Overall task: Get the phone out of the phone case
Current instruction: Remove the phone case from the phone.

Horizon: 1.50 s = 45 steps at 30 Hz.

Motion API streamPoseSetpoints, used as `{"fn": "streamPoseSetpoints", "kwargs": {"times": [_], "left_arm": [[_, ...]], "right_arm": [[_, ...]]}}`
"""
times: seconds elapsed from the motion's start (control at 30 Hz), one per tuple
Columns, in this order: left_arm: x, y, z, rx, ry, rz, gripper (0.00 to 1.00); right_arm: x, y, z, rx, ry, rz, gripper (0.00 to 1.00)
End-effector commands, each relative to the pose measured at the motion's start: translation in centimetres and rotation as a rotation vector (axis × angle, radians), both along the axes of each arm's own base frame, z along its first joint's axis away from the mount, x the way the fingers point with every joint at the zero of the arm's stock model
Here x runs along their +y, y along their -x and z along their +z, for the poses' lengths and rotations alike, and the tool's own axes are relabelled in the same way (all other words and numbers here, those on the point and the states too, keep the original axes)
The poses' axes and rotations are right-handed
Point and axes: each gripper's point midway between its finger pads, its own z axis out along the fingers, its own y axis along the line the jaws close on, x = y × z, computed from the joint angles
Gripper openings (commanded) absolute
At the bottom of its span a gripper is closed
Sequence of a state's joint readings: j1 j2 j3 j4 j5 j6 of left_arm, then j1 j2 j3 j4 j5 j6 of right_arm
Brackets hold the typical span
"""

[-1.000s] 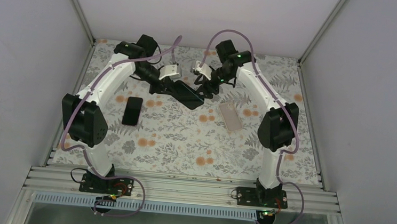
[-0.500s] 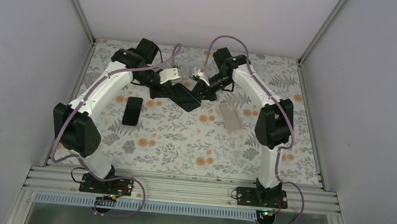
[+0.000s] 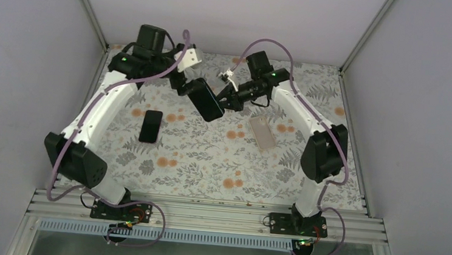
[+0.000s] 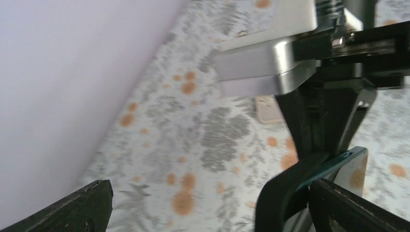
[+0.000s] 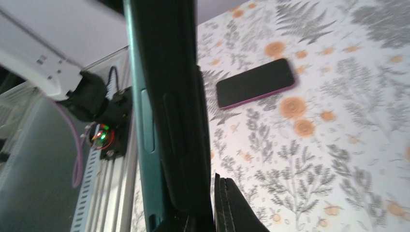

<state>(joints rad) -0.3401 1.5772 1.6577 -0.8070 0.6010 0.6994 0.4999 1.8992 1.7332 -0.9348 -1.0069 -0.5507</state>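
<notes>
A black phone case (image 3: 204,99) with a teal phone (image 5: 143,121) in it hangs tilted above the back of the table. My right gripper (image 3: 226,97) is shut on its right end. In the right wrist view the case (image 5: 179,96) stands edge-on against one black finger (image 5: 237,208) of that gripper (image 5: 203,215). My left gripper (image 3: 185,86) is just left of the case. Its jaws stand wide open (image 4: 212,208), and a peeled black strip of the case (image 4: 280,193) lies beside the right finger (image 4: 343,208), with the teal edge (image 4: 345,157) showing.
A black phone with a purple rim (image 3: 150,126) lies flat on the left of the floral mat (image 3: 208,162); the right wrist view shows this phone (image 5: 255,83) too. A pale beige case (image 3: 261,133) lies on the right. Grey walls close in on three sides.
My left gripper opened, let go of the case and lifted toward the back of the table. My right gripper closed on the case's right end and now carries it above the mat.
</notes>
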Motion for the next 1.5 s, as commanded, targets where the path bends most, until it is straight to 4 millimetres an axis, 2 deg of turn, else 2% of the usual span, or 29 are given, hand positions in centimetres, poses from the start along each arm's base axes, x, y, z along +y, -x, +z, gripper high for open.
{"fn": "streamPoseSetpoints", "kwargs": {"times": [0.0, 0.1, 0.17, 0.27, 0.37, 0.6, 0.83, 1.17, 1.3, 1.47], "left_arm": [[2.1, -0.5, 6.7, -0.255, 0.051, 0.088, 1.00], [2.1, -0.2, 8.3, -0.346, 0.093, 0.146, 1.00], [1.7, -0.1, 9.0, -0.406, 0.124, 0.184, 1.00], [1.1, -1.5, 8.8, -0.447, 0.156, 0.271, 1.00], [0.1, -2.6, 7.9, -0.479, 0.160, 0.322, 1.00], [-0.8, -5.4, 7.5, -0.487, 0.226, 0.414, 1.00], [-1.6, -7.4, 7.0, -0.474, 0.274, 0.448, 1.00], [-1.1, -8.2, 5.4, -0.472, 0.246, 0.490, 1.00], [-1.3, -7.6, 5.0, -0.450, 0.251, 0.463, 1.00], [-0.5, -7.2, 4.3, -0.446, 0.232, 0.468, 1.00]], "right_arm": [[0.1, -3.9, 5.3, -0.071, -0.087, -0.251, 0.03], [-1.2, -9.0, 6.1, -0.116, -0.062, -0.523, 0.03], [-2.1, -11.6, 7.4, -0.161, -0.077, -0.674, 0.03], [-2.8, -14.0, 9.9, -0.187, -0.138, -0.816, 0.03], [-2.7, -15.4, 12.1, -0.169, -0.200, -0.891, 0.03], [-1.1, -16.0, 14.7, -0.193, -0.279, -0.970, 0.03], [0.8, -16.3, 15.0, -0.198, -0.292, -0.968, 0.03], [1.4, -16.2, 15.5, -0.194, -0.314, -0.957, 0.03], [1.1, -16.5, 15.9, -0.202, -0.317, -0.974, 0.03], [0.8, -16.5, 16.5, -0.221, -0.328, -0.987, 0.03]]}}
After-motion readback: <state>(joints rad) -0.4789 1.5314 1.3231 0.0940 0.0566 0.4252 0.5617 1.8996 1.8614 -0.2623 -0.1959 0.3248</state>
